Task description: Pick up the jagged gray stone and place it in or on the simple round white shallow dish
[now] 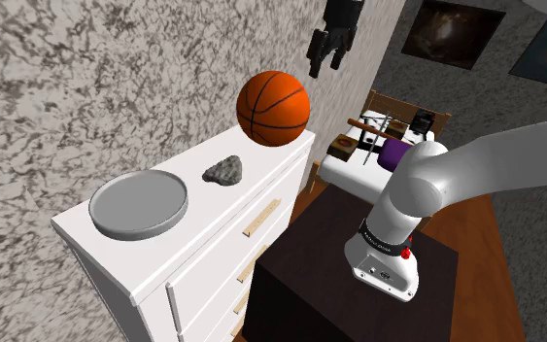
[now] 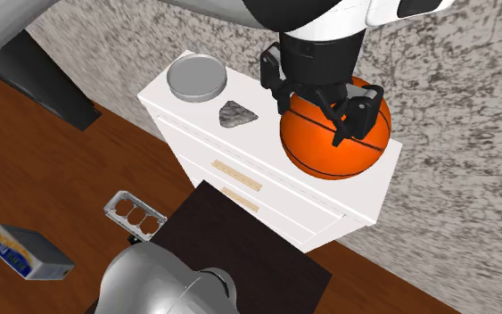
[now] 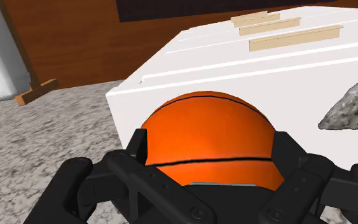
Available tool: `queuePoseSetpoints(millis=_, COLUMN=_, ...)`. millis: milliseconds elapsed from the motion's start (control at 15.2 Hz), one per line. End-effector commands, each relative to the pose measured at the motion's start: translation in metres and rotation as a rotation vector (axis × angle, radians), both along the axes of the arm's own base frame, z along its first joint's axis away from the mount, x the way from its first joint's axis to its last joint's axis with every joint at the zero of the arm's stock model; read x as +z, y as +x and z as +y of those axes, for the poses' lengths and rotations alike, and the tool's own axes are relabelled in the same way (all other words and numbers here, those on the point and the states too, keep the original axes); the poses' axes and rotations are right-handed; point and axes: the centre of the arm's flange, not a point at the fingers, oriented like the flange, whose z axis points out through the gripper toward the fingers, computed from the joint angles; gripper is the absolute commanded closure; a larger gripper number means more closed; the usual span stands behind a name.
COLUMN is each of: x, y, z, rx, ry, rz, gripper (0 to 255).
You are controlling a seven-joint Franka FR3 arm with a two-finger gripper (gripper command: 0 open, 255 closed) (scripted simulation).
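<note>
Gripper [image 2: 311, 120] fingers wide, empty; jagged stone [image 2: 237, 114] off to one side of them: likely rigid, rough, heavyish; pinch its narrow sides.

Orange basketball [image 1: 273, 107] at one end of white dresser [image 1: 213, 206] top; tan handles [image 1: 261, 226] on its drawers. Wood floor [image 2: 53, 169] below: blue-and-white box [image 2: 28, 252], grey compartmented tray [image 2: 135, 215] near it
</note>
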Motion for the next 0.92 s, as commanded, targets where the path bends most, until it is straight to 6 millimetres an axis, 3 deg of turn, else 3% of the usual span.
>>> queuePoseSetpoints(millis=0, x=0.0, y=0.0, z=0.0, rx=0.0, ry=0.0, rz=0.0, gripper=0)
queuePoseSetpoints(millis=858, x=-0.129, y=0.032, z=0.084, rx=-0.458, ry=0.183, rz=-0.043, gripper=0)
